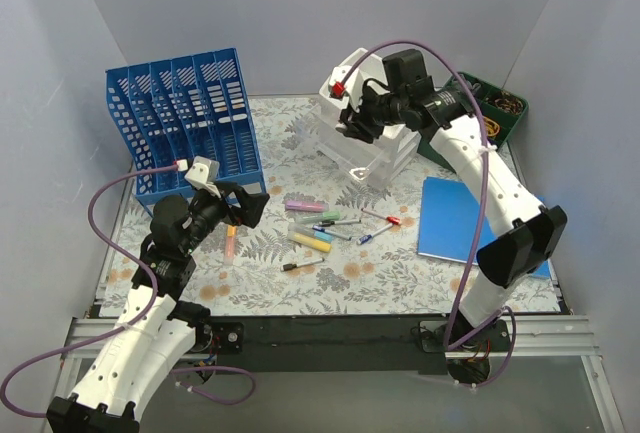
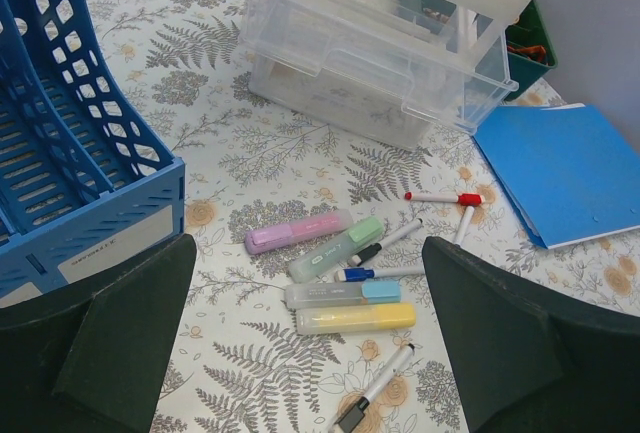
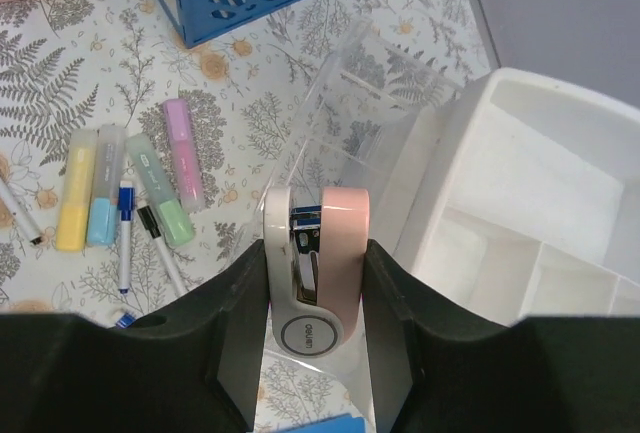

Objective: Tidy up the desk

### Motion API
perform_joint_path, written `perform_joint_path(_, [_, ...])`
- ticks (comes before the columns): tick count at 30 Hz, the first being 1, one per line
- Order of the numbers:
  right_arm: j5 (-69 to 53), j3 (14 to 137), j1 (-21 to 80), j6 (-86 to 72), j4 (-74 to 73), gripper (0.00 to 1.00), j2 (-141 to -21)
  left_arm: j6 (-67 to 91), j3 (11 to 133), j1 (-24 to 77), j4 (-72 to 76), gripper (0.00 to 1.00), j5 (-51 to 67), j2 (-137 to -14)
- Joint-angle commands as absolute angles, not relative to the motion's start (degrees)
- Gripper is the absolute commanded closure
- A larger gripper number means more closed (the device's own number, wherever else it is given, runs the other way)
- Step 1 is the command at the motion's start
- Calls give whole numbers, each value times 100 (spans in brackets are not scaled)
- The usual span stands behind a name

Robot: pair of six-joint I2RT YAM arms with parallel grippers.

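The right claw is clamping a pink-and-white stapler, likely stiff, smooth and weighty, across its flat sides just above the clear drawer unit on the tabletop, while the left claw is hovering wide apart in front of the blue file rack.

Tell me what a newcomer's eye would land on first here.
First, the pink-and-white stapler gripped between the right arm's fingers, above the clear drawer unit at the far middle of the desk. Next, the pastel highlighters and pens scattered mid-desk, and the tall blue file rack at the far left.
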State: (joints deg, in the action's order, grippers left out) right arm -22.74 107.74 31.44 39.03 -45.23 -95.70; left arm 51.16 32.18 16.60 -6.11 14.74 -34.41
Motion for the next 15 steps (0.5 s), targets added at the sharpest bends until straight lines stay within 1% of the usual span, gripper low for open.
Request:
perform_joint_path(1, [-2206, 11074, 3050, 3165, -4201, 82, -10089, 5010, 3217, 1635, -668, 2, 1424, -3410])
perform_joint_path(7, [-1855, 11109, 3032, 2936, -4087, 76, -10485, 5010, 3226, 1635, -668, 2, 1468, -3428])
perform_joint_path(10, [-1723, 11118, 3032, 2857, -4034, 72, -10599, 5010, 3234, 1635, -668, 2, 1476, -3428])
perform_joint_path(13, [-1670, 11101, 3032, 2830, -4034, 66, -10635, 5018, 3234, 1635, -668, 2, 1503, -3436])
perform_joint_path(15, [-1679, 11066, 3032, 2804, -4025, 61, -10635, 5019, 3234, 1635, -677, 2, 1512, -3463])
